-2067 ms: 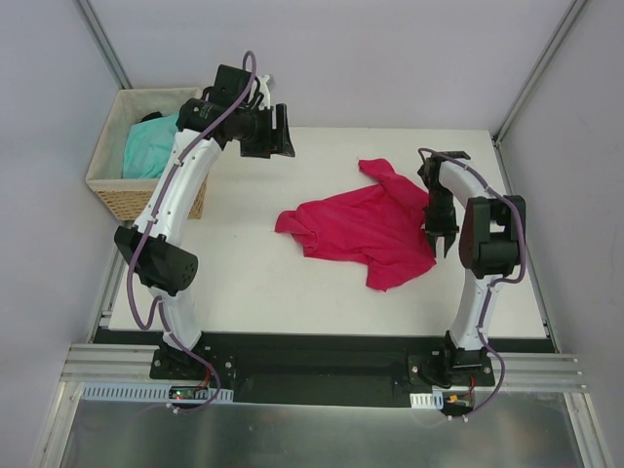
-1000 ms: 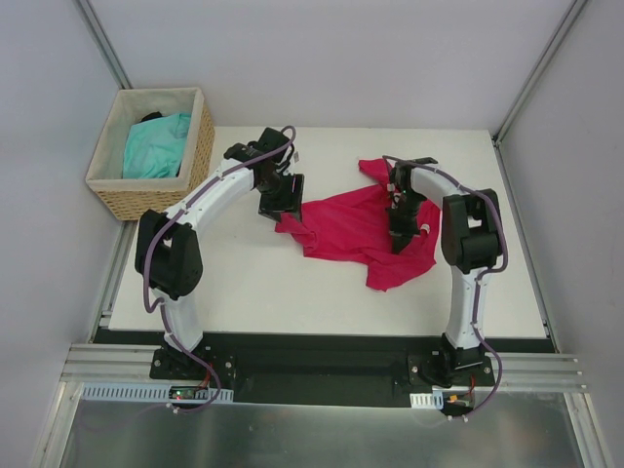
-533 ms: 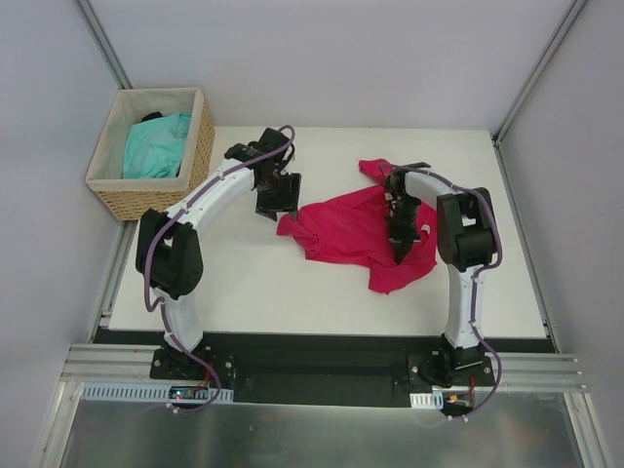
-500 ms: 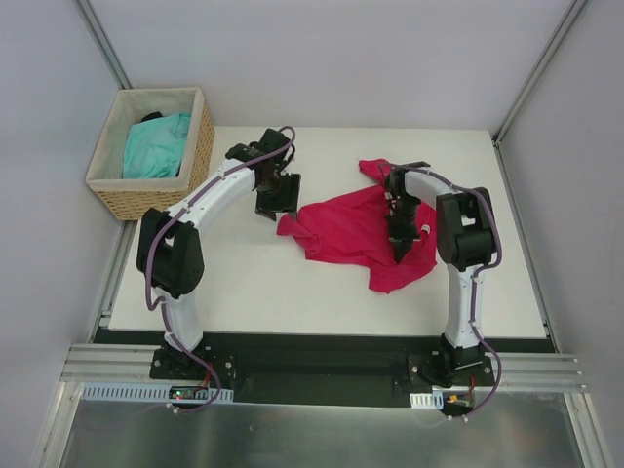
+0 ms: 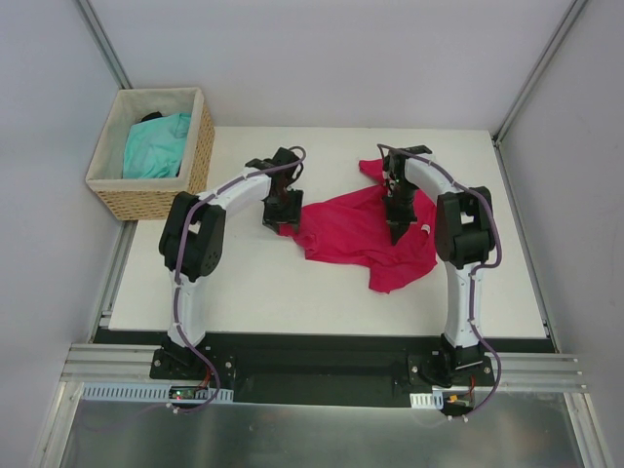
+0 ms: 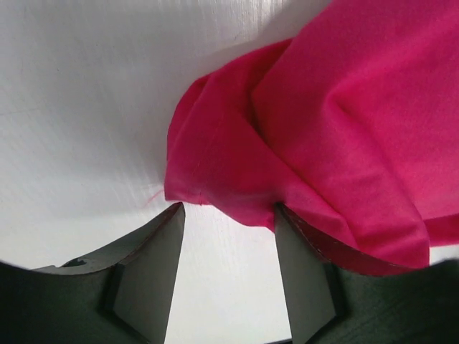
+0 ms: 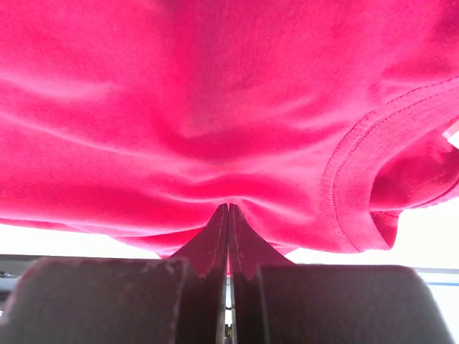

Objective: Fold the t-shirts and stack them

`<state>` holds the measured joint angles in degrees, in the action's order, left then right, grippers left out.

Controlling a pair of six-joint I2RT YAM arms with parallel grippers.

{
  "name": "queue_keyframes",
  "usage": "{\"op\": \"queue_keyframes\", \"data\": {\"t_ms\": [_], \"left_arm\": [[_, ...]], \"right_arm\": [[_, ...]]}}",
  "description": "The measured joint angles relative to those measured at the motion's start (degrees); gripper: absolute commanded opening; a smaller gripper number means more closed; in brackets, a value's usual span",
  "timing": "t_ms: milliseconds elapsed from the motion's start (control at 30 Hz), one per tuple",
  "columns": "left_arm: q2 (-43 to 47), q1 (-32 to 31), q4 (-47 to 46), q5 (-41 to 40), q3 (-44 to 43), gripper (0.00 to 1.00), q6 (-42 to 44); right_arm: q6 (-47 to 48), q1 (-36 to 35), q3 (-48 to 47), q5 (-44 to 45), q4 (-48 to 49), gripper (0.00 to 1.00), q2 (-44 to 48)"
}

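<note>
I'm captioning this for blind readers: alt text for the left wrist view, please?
The left gripper, jaws open, sits at the bunched edge of a crimson-pink t-shirt lying on a white table. The fabric fills the upper right of the view.

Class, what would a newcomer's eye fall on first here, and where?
A crimson-pink t-shirt lies crumpled mid-table, the right hand pinched shut on it and the open left hand at its left edge. A turquoise t-shirt sits in the wicker basket at the far-left corner.
</note>
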<state>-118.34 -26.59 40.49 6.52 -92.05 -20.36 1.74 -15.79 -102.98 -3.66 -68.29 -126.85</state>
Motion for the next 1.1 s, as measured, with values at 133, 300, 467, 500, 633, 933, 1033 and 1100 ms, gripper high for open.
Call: {"op": "queue_keyframes", "data": {"t_ms": [133,300,467,500,633,933,1033,1100], "left_arm": [[0.00,0.02,-3.04,-1.01,2.49,0.50,-0.20],[0.13,0.07,-5.66,-1.05,4.76,0.48,-0.26],[0.09,0.07,-7.61,-1.03,4.76,0.31,-0.24],[0.00,0.07,-7.91,-1.03,4.76,0.18,-0.24],[-0.59,0.07,-8.81,-0.74,4.37,0.00,-0.09],[-1.75,0.07,1.44,-9.94,-3.93,0.00,-0.46],[-0.85,0.83,7.19,-15.58,-6.95,0.00,-1.75],[0.68,2.23,11.02,-17.73,-6.75,0.00,-2.75]], "right_arm": [[0.00,0.00,0.00,0.00,-0.59,0.01,-0.04],[0.02,0.00,0.00,0.00,-1.16,0.01,-0.04],[0.04,-0.02,0.00,-0.02,-1.25,0.01,-0.04],[0.04,-0.02,0.02,-0.02,-1.25,0.01,-0.04],[0.04,0.00,0.02,-0.04,-1.29,0.01,-0.04],[0.52,-0.02,-0.28,-0.22,-2.32,0.01,-0.04],[0.79,0.00,-1.44,-0.22,-3.26,0.01,-0.04],[0.90,0.00,-2.54,-0.22,-3.80,0.01,-0.11]]}}
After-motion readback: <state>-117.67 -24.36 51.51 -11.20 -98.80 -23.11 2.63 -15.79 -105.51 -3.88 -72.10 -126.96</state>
